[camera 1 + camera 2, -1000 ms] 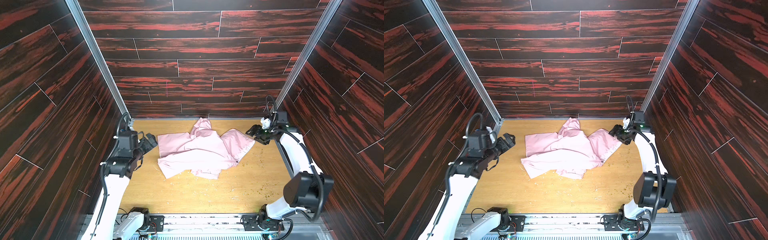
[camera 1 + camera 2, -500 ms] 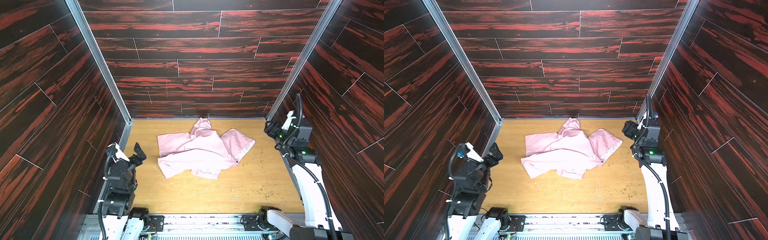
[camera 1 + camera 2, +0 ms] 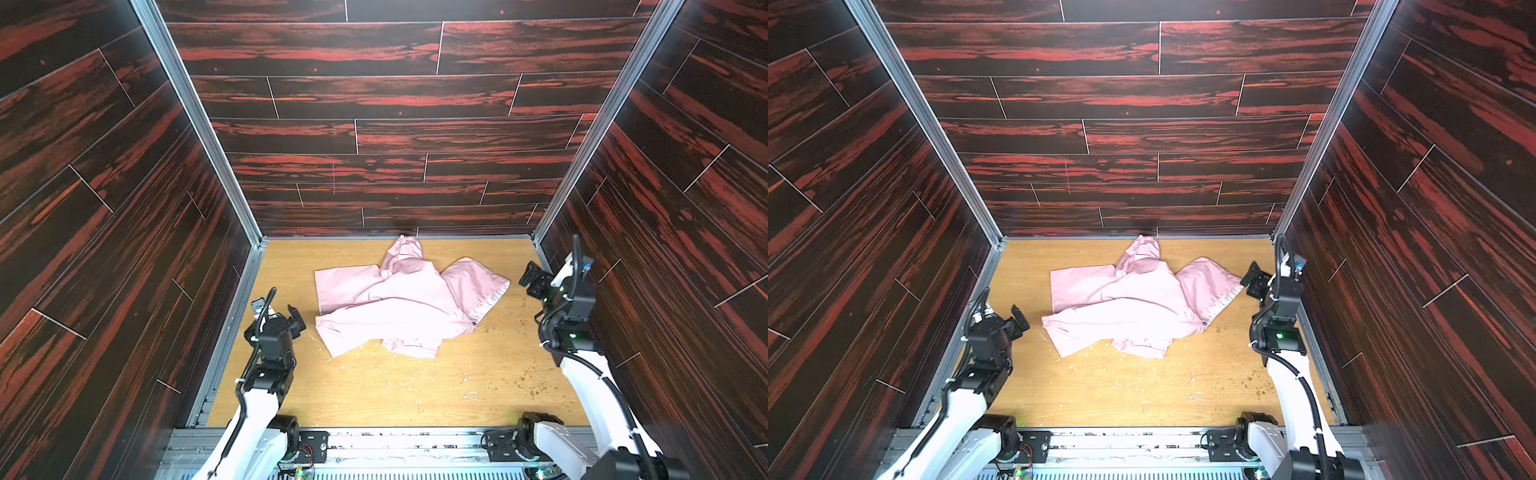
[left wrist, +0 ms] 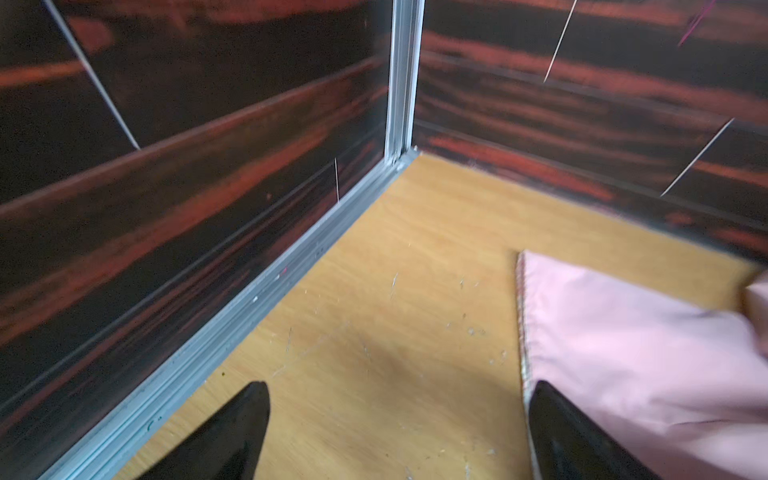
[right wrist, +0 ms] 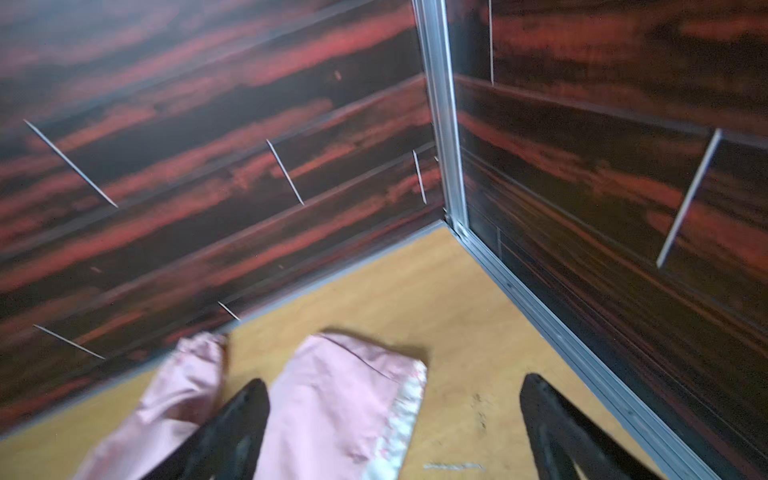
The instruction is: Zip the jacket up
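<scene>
Though agape, both grippers (image 4: 399, 388) (image 5: 395, 380) empty.

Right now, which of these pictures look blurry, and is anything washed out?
Both top views are sharp, though bright light washes the jacket pale; the right wrist view is smeared throughout; the left wrist view is slightly soft.

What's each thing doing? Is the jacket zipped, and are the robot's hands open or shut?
jacket, lying rumpled on the wooden table, held by nothing; zipper not visible.
left gripper, open, empty.
right gripper, open, empty.
</scene>
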Controlling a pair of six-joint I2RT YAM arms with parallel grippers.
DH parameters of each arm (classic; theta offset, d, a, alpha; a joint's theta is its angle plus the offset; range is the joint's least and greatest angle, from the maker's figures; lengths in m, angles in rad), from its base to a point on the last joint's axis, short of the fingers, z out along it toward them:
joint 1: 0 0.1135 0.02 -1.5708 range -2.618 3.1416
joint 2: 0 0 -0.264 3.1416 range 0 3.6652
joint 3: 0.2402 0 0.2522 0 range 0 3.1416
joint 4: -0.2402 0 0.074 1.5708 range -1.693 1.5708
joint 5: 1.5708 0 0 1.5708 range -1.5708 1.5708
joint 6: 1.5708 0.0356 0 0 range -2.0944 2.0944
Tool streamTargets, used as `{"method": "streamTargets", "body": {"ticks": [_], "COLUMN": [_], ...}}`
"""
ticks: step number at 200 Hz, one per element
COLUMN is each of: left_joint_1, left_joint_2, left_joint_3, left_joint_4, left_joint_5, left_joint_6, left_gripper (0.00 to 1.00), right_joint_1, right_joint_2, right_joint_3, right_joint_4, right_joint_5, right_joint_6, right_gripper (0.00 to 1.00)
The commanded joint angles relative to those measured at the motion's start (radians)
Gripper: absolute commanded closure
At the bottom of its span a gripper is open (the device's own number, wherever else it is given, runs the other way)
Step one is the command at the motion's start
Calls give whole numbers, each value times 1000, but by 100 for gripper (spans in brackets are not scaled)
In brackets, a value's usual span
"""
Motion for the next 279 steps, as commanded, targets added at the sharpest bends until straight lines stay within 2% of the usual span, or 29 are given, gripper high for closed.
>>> {"method": "streamTargets", "body": {"ticks": [1,28,34,51,57,65,76,87,95,105,112,128,279], "left_joint_1": [4,4,4,5,8,10,10,10,9,9,20,39,44], "left_joint_2": [138,385,428,502,540,589,673,748,737,695,676,697,688], "left_joint_3": [-25,-57,-34,42,39,27,-17,-19,5,50,70,68,73], "left_joint_4": [223,534,555,524,584,627,804,954,899,721,629,669,640], "left_joint_5": [-26,-68,-76,-2,7,12,16,5,11,-14,10,18,26], "left_joint_6": [28,26,33,135,150,143,153,195,192,148,128,112,110], "left_gripper": [0,0,0,0,0,0,0,0,1,0,0,0,0], "right_joint_1": [0,12,18,40,42,42,45,45,49,52,52,50,46], "right_joint_2": [68,242,287,412,454,507,570,551,565,555,564,563,559], "right_joint_3": [-143,-267,-290,-331,-343,-343,-348,-344,-351,-350,-350,-339,-344], "right_joint_4": [223,478,559,780,844,889,971,926,967,943,957,932,942], "right_joint_5": [43,26,20,12,10,-7,-49,-52,-49,-45,-44,-49,-37], "right_joint_6": [-97,-110,-117,-170,-181,-183,-209,-208,-213,-215,-216,-210,-204], "right_gripper": [4,4,4,4,3,3,4,4,2,1,1,1,1]}}
